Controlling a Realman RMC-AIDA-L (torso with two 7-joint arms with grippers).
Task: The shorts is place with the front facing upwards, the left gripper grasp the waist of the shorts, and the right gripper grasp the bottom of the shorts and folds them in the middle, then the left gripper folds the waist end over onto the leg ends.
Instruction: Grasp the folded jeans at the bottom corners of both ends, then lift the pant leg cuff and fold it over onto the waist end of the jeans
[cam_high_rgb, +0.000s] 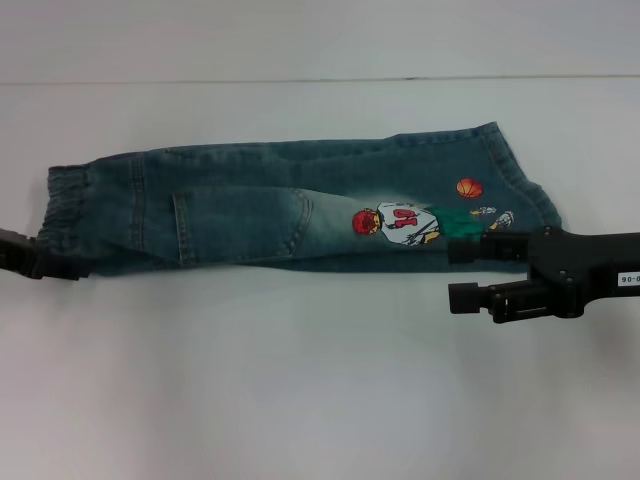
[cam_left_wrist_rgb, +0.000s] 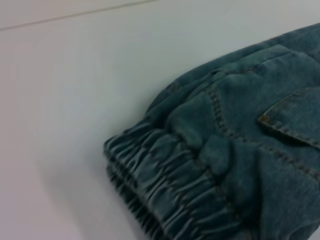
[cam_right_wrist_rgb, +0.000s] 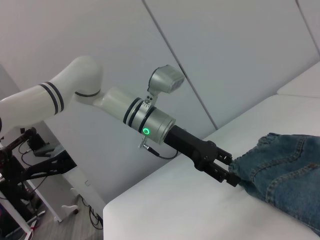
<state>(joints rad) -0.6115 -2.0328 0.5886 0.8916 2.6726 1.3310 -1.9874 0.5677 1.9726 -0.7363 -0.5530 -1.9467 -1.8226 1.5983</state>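
The shorts (cam_high_rgb: 300, 205) are lying flat on the white table (cam_high_rgb: 300, 380), already folded in half lengthwise, so they're one long denim strip running left to right in the head view. The waist (cam_high_rgb: 65, 215) is at the left end, all puckered elastic, and the leg ends (cam_high_rgb: 525, 185) are over on the right, with the cartoon basketball-player print (cam_high_rgb: 405, 225) and its little orange ball (cam_high_rgb: 469, 187) facing up near that end.

The left gripper (cam_high_rgb: 60, 265) is right at the near corner of the waist. In the right wrist view you can see its fingers (cam_right_wrist_rgb: 231, 176) spread apart at the edge of the waistband, so it hasn't got hold of the denim there.

The right gripper (cam_high_rgb: 465, 272) comes in from the right edge, by the near side of the leg ends. Its fingers are spread apart: one finger (cam_high_rgb: 470, 250) hovers above the near edge of the denim just beside the print, the other (cam_high_rgb: 467, 298) is off the cloth over bare table. Doesn't look like it's clamping anything.

The left wrist view is just a close-up of the gathered waistband (cam_left_wrist_rgb: 165, 185), stacked in two layers.
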